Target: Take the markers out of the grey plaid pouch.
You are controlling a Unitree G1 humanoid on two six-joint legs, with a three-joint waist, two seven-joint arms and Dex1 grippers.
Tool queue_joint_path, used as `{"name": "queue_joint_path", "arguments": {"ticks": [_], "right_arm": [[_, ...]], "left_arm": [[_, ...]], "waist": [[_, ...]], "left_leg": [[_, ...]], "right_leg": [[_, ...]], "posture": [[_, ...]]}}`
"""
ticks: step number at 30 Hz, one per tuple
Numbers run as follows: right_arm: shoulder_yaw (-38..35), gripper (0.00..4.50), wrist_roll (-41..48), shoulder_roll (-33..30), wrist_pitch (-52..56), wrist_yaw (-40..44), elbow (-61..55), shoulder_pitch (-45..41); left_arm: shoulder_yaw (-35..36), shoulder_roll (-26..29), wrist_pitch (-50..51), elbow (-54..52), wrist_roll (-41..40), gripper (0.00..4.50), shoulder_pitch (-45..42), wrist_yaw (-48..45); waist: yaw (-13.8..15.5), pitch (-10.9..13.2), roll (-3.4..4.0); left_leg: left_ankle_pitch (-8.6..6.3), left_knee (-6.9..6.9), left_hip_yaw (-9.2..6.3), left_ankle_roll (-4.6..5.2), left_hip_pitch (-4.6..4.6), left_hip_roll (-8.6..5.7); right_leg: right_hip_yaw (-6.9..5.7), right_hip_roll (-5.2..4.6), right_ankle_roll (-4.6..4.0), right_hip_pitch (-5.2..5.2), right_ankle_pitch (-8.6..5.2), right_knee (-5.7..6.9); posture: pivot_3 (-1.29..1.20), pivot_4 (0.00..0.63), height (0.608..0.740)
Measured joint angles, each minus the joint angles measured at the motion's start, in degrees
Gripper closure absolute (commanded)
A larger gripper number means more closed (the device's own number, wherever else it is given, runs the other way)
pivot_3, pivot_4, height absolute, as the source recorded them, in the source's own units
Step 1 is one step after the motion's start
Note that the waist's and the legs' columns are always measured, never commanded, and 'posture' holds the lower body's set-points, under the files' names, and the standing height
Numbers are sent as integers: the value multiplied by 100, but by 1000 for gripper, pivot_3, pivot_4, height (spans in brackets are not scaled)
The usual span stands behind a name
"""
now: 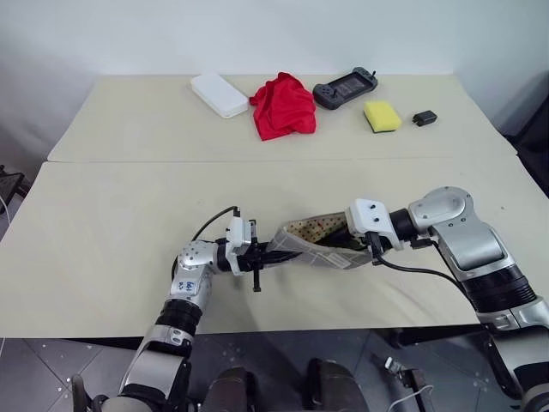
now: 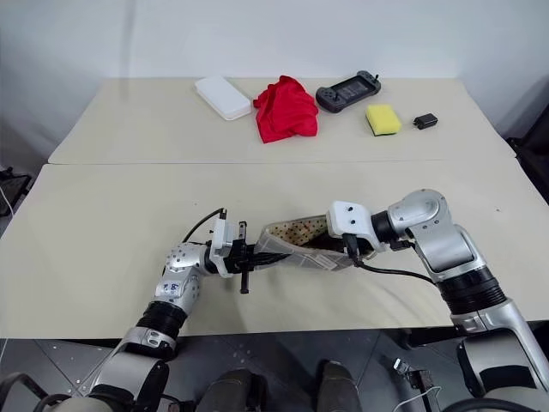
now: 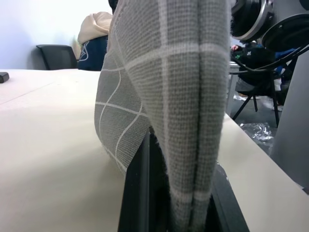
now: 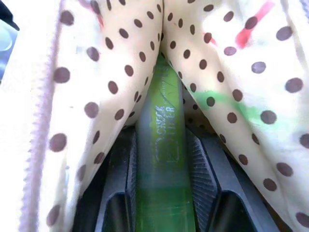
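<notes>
The grey plaid pouch (image 1: 313, 245), grey fabric crossed by white grid lines, is held lifted off the bench near its front edge, at about six o'clock of the bench. Its 9 o'clock end is pinched flat, and its 3 o'clock end gapes open, a cream lining with dark dots being shown. Red and green smears are seen on that lining. A light green marker (image 4: 164, 164) is lodged lengthwise inside the open mouth, gripped on both sides.

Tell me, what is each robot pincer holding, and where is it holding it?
The left pincer pinches one end of the grey plaid pouch. The right pincer, reaching inside the pouch, grips the light green marker around its barrel.
</notes>
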Motion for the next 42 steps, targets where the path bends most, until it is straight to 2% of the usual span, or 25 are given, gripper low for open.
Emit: {"name": "queue_joint_path", "arguments": {"ticks": [7,11,18,28,33,37,42], "right_arm": [[-101,3436,37,50,-543,-150,197,126],[215,3436,-555,33,-555,-707,118,-58],[537,3436,-930,-447,-235,-710,-786,-299],[762,3436,-1315,-637,225,-857,-1001,-714],[1015,3436,-1588,-722,218,-1100,-743,-714],[1016,3436,-1580,-722,224,-1112,-737,-714],[716,3436,-976,-482,649,-1267,-493,-720]], "left_arm": [[-48,34,146,-256,-3,4500,119,162],[-38,154,265,-276,15,4500,199,413],[-84,157,203,-472,5,4500,321,487],[-130,155,-884,-460,254,4500,204,972],[-305,137,-936,-404,386,4500,170,1180],[-325,137,-934,-407,384,4500,181,1234],[-295,236,-853,-436,351,4500,280,1241]], "waist": [[40,0,0],[36,0,1],[65,4,5],[62,8,8],[52,8,8],[51,8,9],[52,8,8]], "left_leg": [[0,2,1,0,1,2],[0,1,1,-1,0,3],[0,2,-3,0,-7,0],[0,0,-3,0,-10,-2],[0,-3,0,1,-11,-3],[0,-5,0,1,-11,-1],[1,-2,-1,1,-10,0]], "right_leg": [[0,0,0,0,0,2],[1,0,0,-2,0,3],[0,-1,3,-2,2,-8],[-2,-1,5,-3,3,-15],[-2,-1,6,-5,3,-16],[-3,2,6,-5,3,-17],[-4,1,6,-3,3,-16]], "posture": [[0,150,740],[0,150,740],[0,150,740],[0,150,740],[0,150,740],[0,150,740],[0,150,740]]}}
